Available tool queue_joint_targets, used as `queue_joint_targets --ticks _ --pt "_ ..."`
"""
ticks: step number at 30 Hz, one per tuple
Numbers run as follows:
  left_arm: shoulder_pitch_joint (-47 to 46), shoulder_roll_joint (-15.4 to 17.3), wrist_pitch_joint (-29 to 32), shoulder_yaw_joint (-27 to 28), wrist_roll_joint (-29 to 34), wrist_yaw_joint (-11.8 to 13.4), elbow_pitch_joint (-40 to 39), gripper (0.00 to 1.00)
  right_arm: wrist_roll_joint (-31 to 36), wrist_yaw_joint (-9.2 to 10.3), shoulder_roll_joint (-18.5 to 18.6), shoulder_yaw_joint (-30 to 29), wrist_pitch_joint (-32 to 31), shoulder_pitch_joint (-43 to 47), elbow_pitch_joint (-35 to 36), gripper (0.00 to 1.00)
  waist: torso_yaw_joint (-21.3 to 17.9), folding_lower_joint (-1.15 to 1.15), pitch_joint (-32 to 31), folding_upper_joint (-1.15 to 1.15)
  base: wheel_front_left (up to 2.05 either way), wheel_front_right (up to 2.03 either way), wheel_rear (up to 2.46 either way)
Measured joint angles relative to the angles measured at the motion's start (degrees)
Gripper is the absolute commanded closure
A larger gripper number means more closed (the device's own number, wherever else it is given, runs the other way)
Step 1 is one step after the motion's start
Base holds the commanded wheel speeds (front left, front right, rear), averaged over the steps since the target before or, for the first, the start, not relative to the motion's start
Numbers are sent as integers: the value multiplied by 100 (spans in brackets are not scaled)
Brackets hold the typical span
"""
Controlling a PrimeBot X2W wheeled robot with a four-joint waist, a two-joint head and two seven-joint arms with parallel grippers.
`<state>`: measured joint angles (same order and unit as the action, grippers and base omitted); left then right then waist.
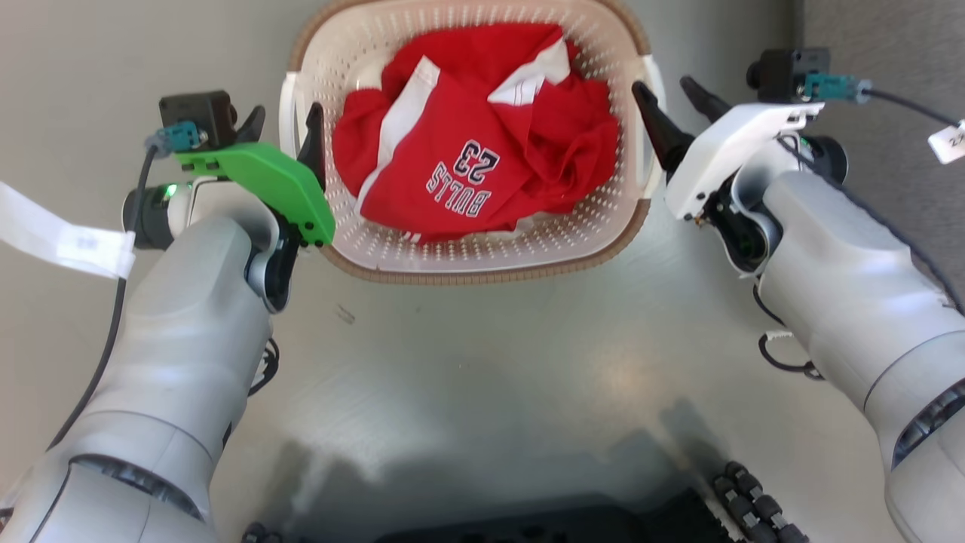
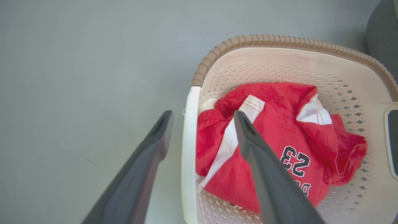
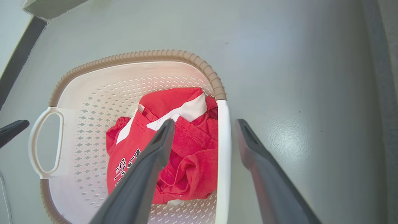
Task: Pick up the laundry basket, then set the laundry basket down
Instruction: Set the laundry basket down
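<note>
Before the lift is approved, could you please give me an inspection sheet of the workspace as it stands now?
Surface: glossy grey floor, one small scuff.
Job's things: laundry basket, upright, holding a crumpled red jersey.
Clutter: nothing seen.
End effectors: left end effector open, straddling the left handle; right end effector open, straddling the right handle.
Cables: black cable along the left arm; second cable off the right wrist camera.
Surroundings: darker textured strip at right; robot base below.
</note>
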<state>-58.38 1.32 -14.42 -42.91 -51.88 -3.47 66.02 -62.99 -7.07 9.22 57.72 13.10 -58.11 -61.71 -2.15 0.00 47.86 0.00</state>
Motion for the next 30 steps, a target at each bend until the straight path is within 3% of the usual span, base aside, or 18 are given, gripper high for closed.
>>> queue_joint_targets --ticks 15,30 --pt "589 178 0 380 352 -5 -597 0 174 0 46 51 119 315 63 0 -128 0 -1153 0 0 0 0" --pt "1388 272 0 1054 792 -5 -1518 0 965 21 543 -1127 124 769 969 0 -139 -1 -2385 0 0 0 0"
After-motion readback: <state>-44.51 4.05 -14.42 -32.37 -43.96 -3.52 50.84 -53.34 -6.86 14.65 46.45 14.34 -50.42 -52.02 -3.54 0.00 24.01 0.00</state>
